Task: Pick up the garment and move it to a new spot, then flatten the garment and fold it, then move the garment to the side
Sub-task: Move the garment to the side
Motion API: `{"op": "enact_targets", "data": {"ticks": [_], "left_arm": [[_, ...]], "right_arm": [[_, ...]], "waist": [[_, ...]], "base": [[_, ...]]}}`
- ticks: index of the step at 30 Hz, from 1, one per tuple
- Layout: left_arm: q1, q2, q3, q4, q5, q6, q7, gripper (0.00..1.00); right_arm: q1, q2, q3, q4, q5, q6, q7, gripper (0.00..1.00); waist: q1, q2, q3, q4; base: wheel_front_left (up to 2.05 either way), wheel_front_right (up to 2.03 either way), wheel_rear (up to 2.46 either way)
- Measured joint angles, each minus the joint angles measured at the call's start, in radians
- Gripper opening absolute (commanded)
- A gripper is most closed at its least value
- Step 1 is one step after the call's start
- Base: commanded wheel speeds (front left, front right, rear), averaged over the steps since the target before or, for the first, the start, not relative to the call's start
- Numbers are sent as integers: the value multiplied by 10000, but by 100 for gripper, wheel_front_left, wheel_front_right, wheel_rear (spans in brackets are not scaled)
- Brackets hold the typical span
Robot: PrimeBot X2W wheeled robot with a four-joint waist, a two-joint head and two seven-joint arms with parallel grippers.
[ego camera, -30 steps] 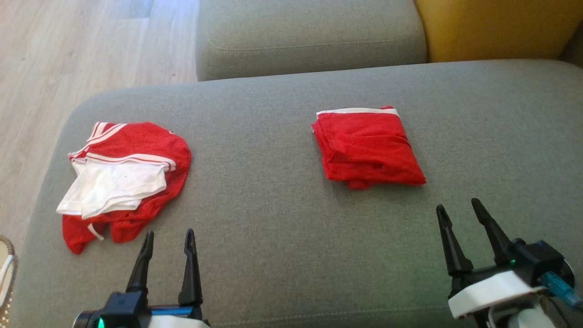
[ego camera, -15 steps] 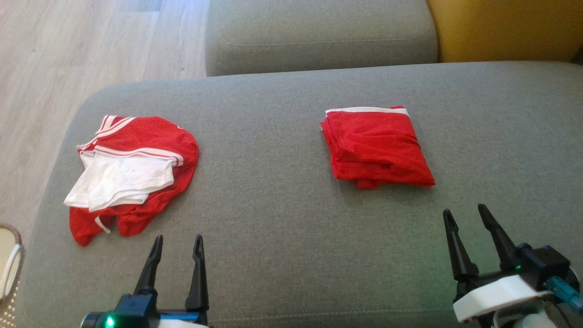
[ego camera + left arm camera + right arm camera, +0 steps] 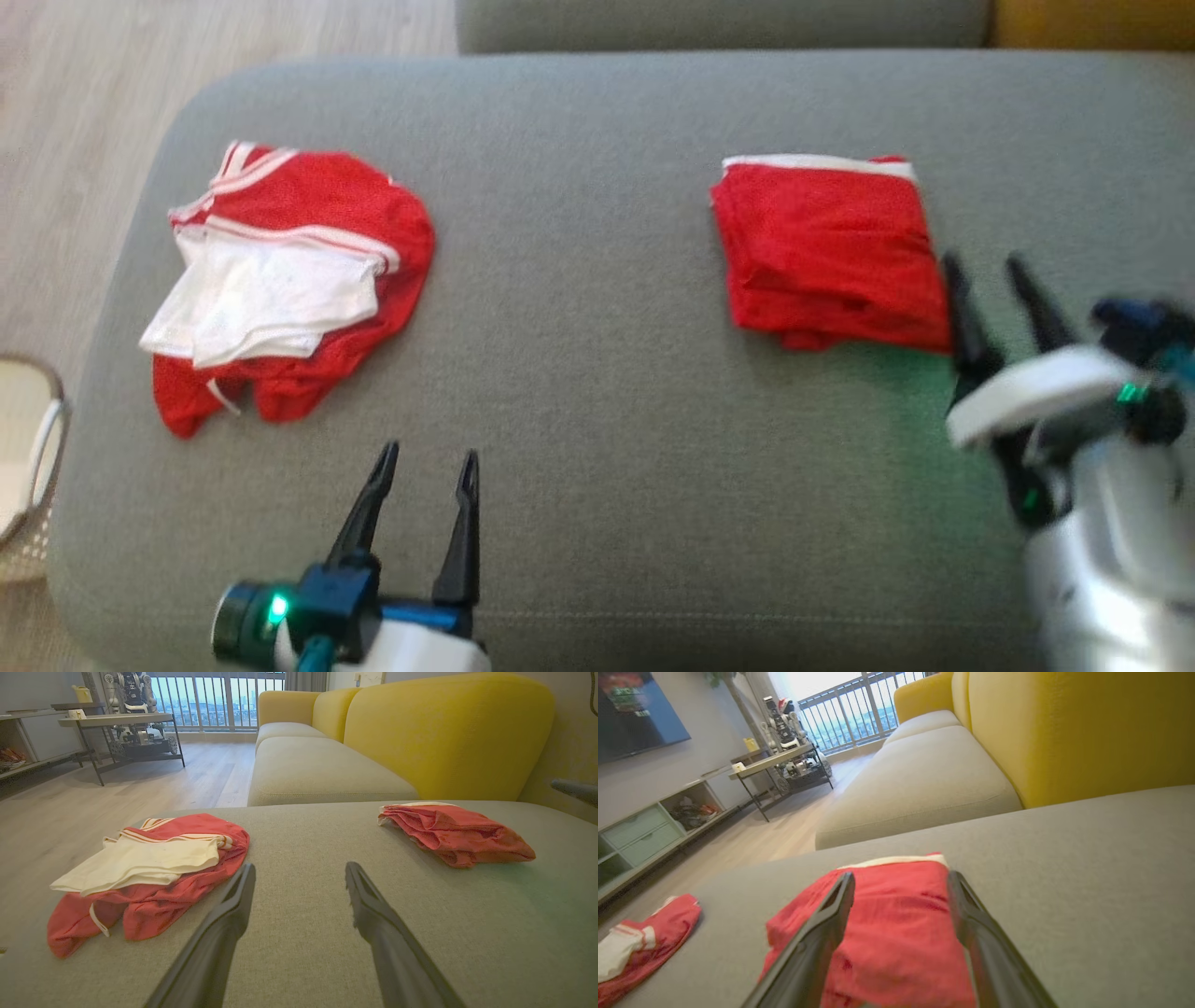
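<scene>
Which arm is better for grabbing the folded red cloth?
Probably the right. The right gripper is open, next to the folded red cloth. The left gripper is open too, but nearer the crumpled garment.

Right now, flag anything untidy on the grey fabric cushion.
The red mesh garment with white trim lies crumpled at the left of the cushion, white lining showing; the folded red garment on the right looks neat.

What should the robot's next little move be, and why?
Probably ease the right gripper forward over the edge of the folded garment and close. Its jaws stand open and empty just beside that garment, which already looks neatly folded, so moving it aside seems the step left.
</scene>
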Motion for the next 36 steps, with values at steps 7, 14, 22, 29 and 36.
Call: {"op": "enact_targets", "data": {"ticks": [7,14,22,29,36], "left_arm": [[-844,-15,-439,102,-4,-8,-2,100],[-1201,-29,-734,205,-33,4,-2,100],[-1621,-40,-861,349,-130,8,-2,100],[-1620,-42,-805,355,-123,8,0,100],[-1660,-2,-594,290,6,-13,-2,100]], "right_arm": [[-2286,-1020,-646,2431,6,-2,1210,100],[-3371,-1331,-660,4006,-138,0,2073,100],[-4404,-1469,-543,5511,-493,0,2577,0],[-4398,-1553,470,5438,-583,0,2069,0],[-4380,-2815,1799,4341,-25,0,1918,0]], "waist": [[0,0,948,476],[-1,0,1562,871],[-3,1,1846,1023],[-3,1,1800,590],[-3,1,1952,-173]], "base": [[0,0,0],[0,0,0],[0,0,0],[0,0,0],[0,0,0]]}}
